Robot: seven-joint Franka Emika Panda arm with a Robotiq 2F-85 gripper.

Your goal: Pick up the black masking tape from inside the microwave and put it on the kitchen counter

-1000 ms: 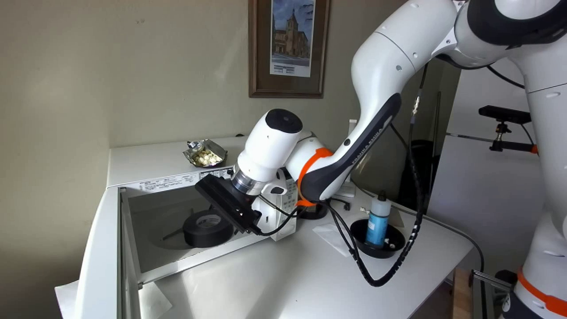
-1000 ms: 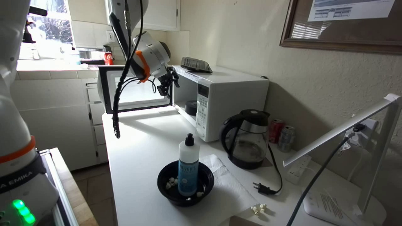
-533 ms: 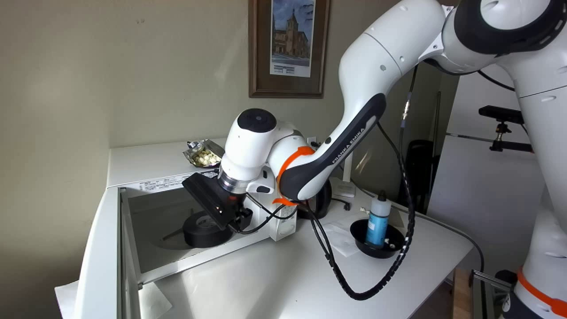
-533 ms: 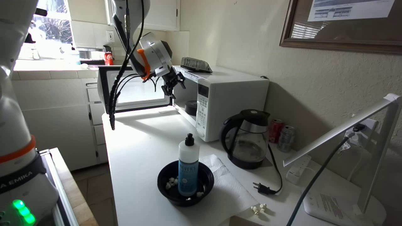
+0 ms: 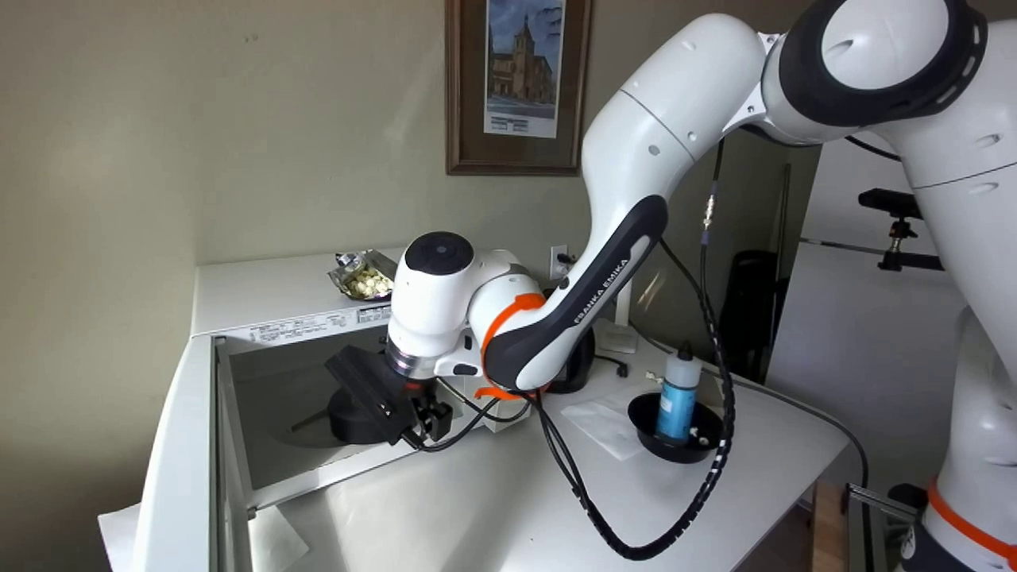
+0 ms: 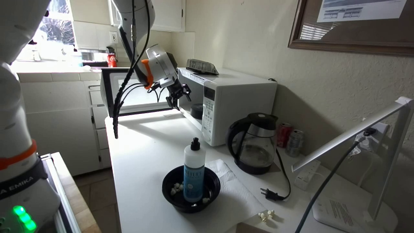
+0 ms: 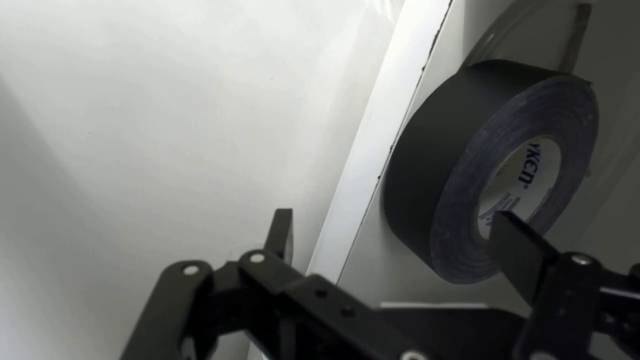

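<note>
Here, the black masking tape (image 7: 465, 165) lies inside the open microwave (image 6: 242, 105), right of centre in the wrist view. The pincer (image 7: 393, 222), spread along the lower edge, holds nothing; gripping, withdrawal and placement on the worktop (image 7: 190, 150), at left, apparently remain.

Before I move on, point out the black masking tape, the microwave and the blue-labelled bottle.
Black masking tape (image 7: 470, 170): wrist view, on its flat face.
Microwave (image 6: 239, 100): an exterior view, on its side panel.
Blue-labelled bottle (image 6: 194, 181): an exterior view, on its label.
</note>
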